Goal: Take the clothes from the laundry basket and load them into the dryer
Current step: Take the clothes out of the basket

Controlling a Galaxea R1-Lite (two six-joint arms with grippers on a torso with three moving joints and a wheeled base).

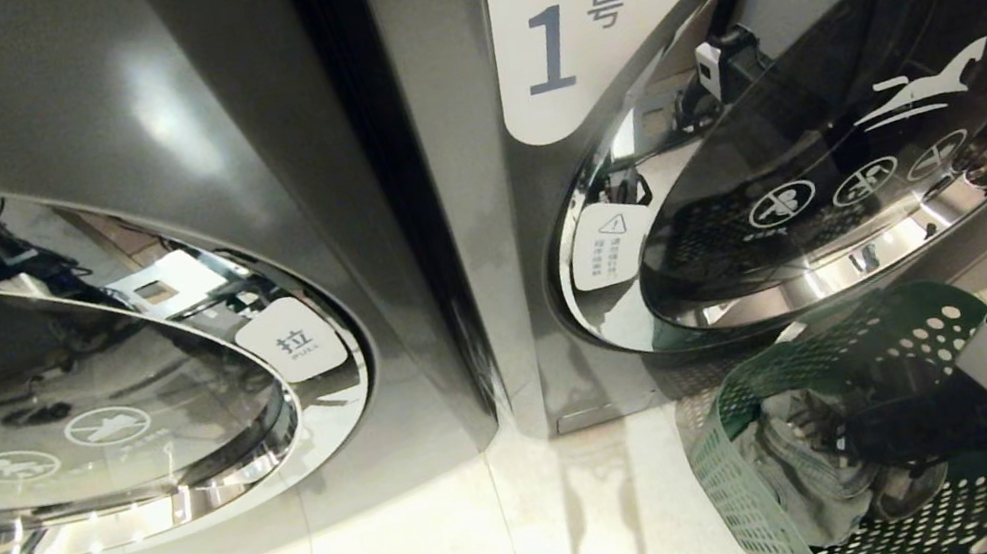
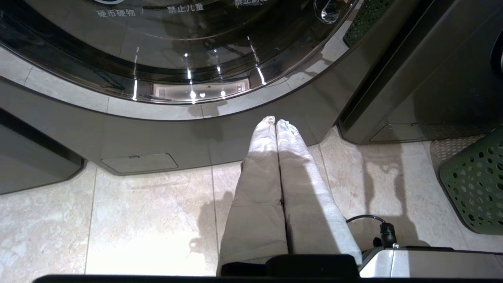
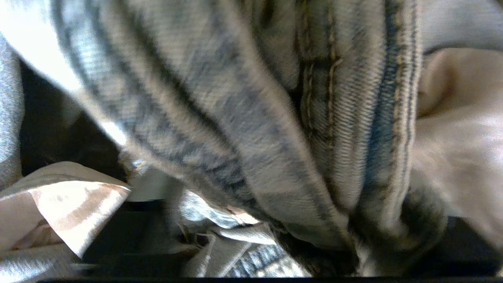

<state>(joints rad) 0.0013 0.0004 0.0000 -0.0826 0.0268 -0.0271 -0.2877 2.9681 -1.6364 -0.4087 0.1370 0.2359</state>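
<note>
While we look down from the head, our right gripper is sunk in the green basket among the clothes, below the open door of the machine marked Washer. At the left wrist, our left gripper hangs parked over the floor, fingers pressed together. At the right wrist, denim fills everything; we cannot tell whether the jaws have caught it. We judge a shallow pinch on one fold could slip, or heavy denim could drag the basket along.
</note>
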